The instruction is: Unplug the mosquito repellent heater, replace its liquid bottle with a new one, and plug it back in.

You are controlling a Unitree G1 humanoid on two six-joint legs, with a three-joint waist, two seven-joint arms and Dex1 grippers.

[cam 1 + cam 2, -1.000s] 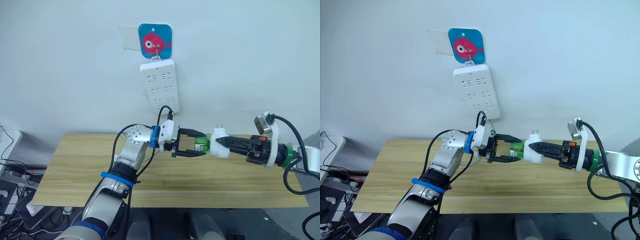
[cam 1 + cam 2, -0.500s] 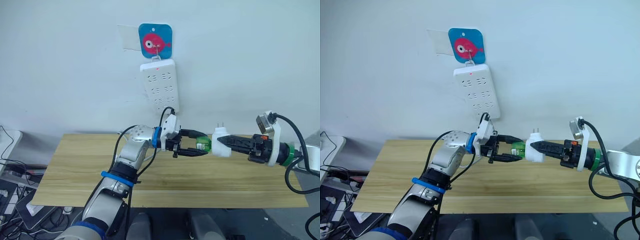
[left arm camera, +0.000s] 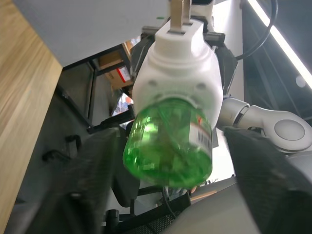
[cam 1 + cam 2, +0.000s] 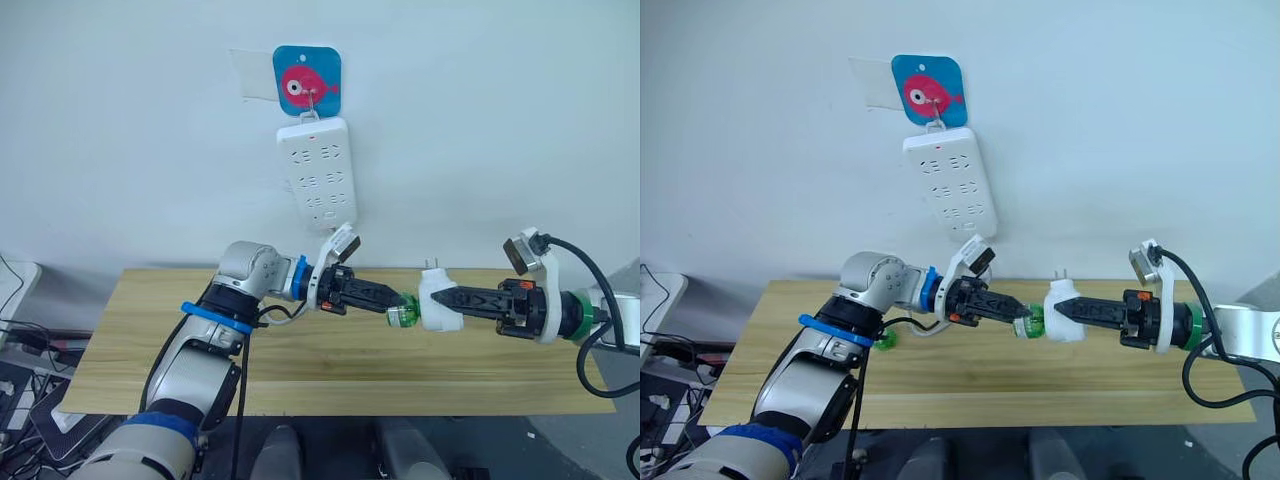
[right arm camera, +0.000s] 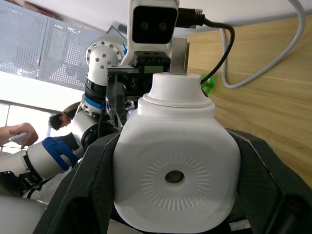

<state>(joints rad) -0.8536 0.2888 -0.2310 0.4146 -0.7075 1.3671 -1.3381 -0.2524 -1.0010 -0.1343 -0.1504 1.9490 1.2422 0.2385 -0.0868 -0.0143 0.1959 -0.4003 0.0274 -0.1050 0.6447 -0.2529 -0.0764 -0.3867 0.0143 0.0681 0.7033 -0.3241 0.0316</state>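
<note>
A: Nearest us, above the wooden table (image 4: pixel 150 340), both arms meet in mid-air. The right gripper (image 4: pixel 462 300) is clamped on the mosquito repellent heater (image 4: pixel 436 303), black fingers pressed along its white sides, plug prongs pointing up.

B: And the heater is off the wall, held level over the table's back half. That sideways hold makes sense to me: it aims the bottle end straight at the other arm.

A: Right. The left gripper (image 4: pixel 385 299) has its fingers open around the green liquid bottle (image 4: pixel 404 316), which sticks out of the heater's underside. In the left wrist view the bottle (image 3: pixel 168 148) sits seated in the white body, fingers (image 3: pixel 273 180) either side of it.

B: Touching it, or just flanking?

A: Just flanking it, fingers opening, as I read it; one arm steadies the unit, the other is there to twist the bottle in.

B: Something small and green lies on the table (image 4: pixel 886 341) by the left elbow; I can't tell what.

A: Farther back, the white power strip (image 4: pixel 321 171) hangs on the wall under a blue fish hook plate (image 4: pixel 306 82), sockets free.
</note>
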